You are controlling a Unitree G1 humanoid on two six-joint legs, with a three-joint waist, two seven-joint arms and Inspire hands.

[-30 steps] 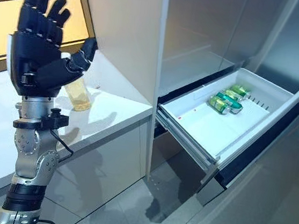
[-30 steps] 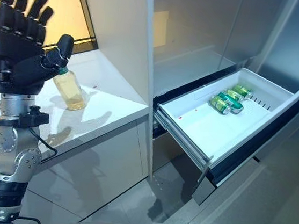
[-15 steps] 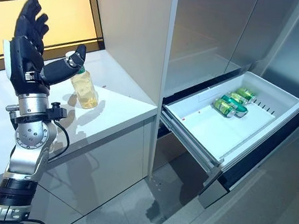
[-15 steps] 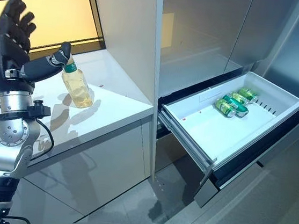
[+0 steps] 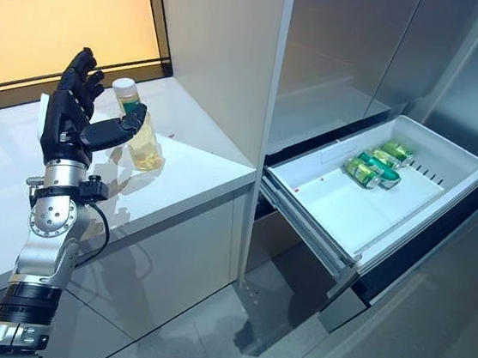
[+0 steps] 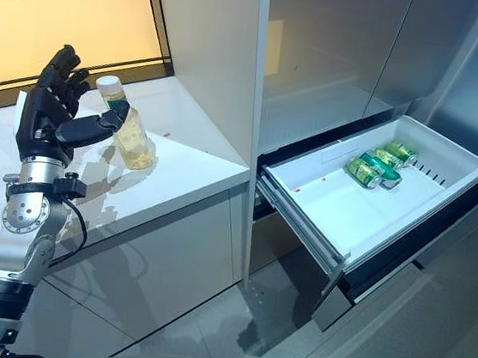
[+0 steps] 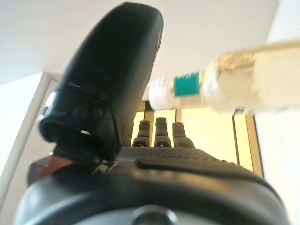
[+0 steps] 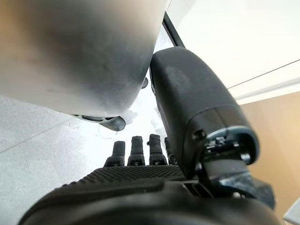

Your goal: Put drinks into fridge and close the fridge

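Note:
A clear bottle [image 5: 143, 136] of yellowish drink with a white cap and a green band stands on the white counter [image 5: 197, 170]. My left hand [image 5: 64, 124] is raised just left of it, open, with straight fingers and the thumb reaching across the bottle's front. In the left wrist view the bottle [image 7: 243, 79] lies past the thumb, apart from the fingers [image 7: 161, 133]. The fridge's white drawer [image 5: 343, 212] is pulled out at the right, with green cans [image 5: 376, 164] lying at its back. My right hand [image 8: 140, 187] is open and holds nothing.
Grey fridge doors [image 5: 348, 53] rise above the drawer. A tall white cabinet side [image 5: 219, 47] stands between the counter and the fridge. An amber-lit window [image 5: 57, 29] runs behind the counter. Grey floor [image 5: 428, 339] lies below the drawer.
My left hand has moved away from the camera toward the bottle, and its thumb now lies across the bottle's front. The view has also shifted a little.

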